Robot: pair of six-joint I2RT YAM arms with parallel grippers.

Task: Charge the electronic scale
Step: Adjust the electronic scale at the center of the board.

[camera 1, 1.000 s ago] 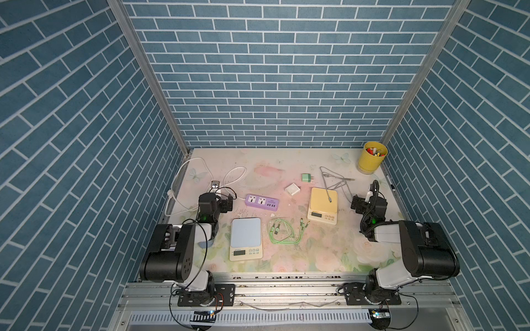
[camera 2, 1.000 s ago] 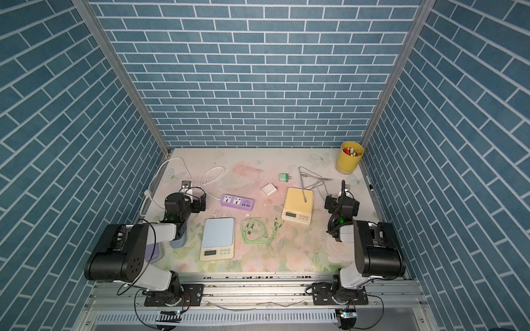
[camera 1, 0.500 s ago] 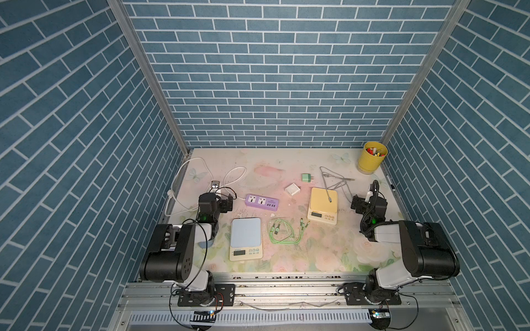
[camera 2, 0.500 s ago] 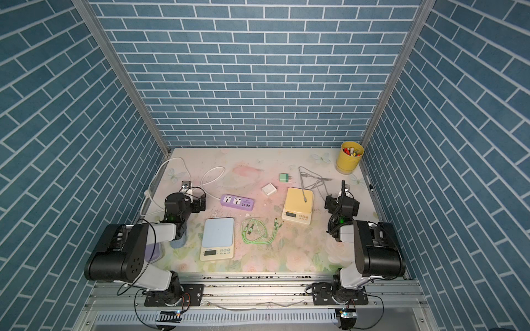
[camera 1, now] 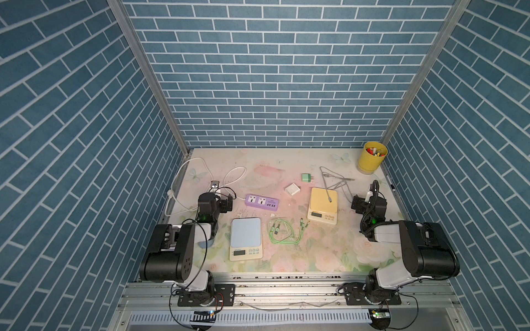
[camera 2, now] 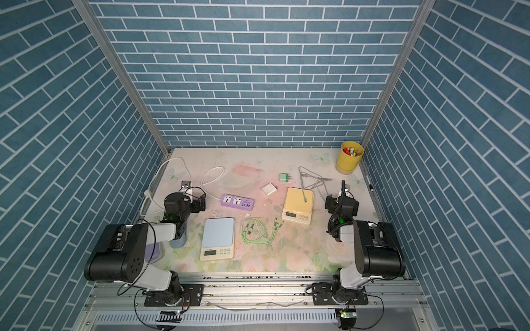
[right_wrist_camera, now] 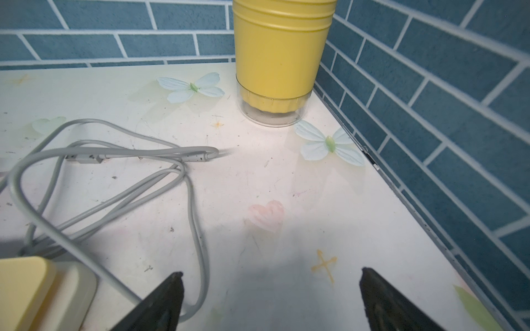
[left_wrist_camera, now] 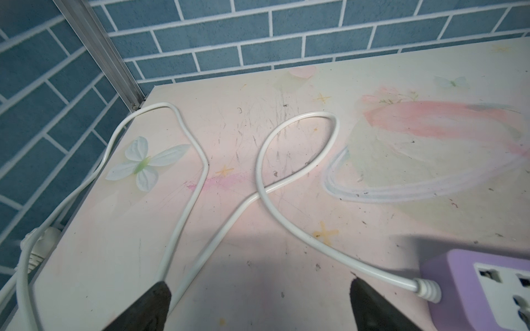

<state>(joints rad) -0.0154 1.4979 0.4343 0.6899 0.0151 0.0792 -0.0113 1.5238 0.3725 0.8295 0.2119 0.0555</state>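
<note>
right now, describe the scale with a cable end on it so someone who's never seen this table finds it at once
Start at the yellow cup in the far right corner of the table and come toward the robot, slightly inward: the yellow scale sits there. Unlike the blue scale nearer the robot, its top is yellow and the end of a grey cable lies on it.

Overhead stereo pair, two wrist close-ups

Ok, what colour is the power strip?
The power strip is purple with white socket faces. It shows best in a top view.
</note>
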